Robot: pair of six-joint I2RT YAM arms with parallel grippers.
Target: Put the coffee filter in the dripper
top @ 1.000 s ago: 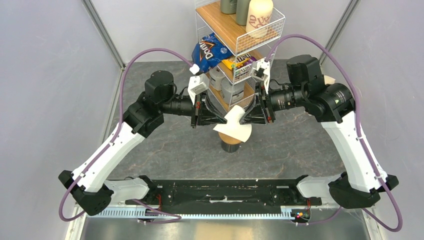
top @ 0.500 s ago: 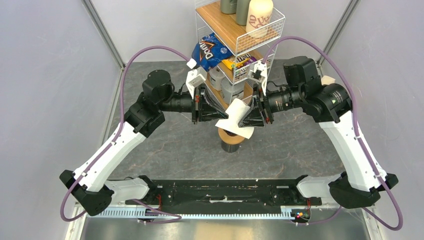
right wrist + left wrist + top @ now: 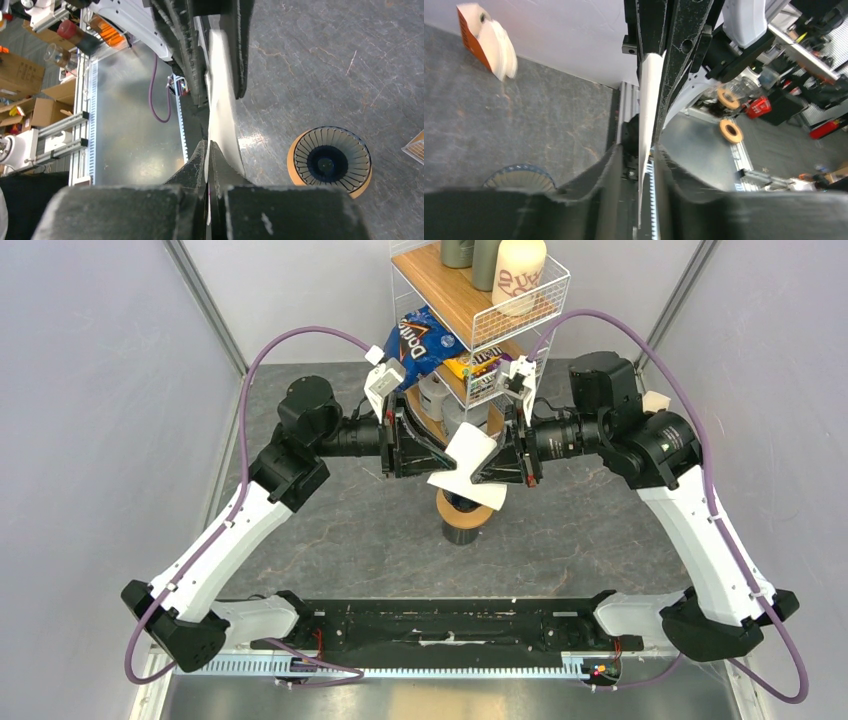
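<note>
Left gripper point(image 3: 443, 458), jaws narrowly parted, has let go, and right gripper point(image 3: 487, 468), jaws tight, grips the thin white paper coffee filter point(image 3: 465, 462). Only the right wrist view exposes the whole dark blue ribbed cone dripper point(image 3: 331, 161).

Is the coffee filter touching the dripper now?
Apart. The right wrist view shows bare table between the coffee filter and the dripper, whose rim is wholly uncovered.

Looks down past the right pincer point(image 3: 208, 150), pinched tight onto the coffee filter point(image 3: 222, 125), seen edge-on. Shows the left pincer point(image 3: 220, 92) parted around the same paper from the top. Finds the dripper point(image 3: 310, 161), blue and ribbed, seated in a tan ring point(image 3: 350, 192) on the grey desk point(image 3: 310, 60), right of the paper and apart from it.
</note>
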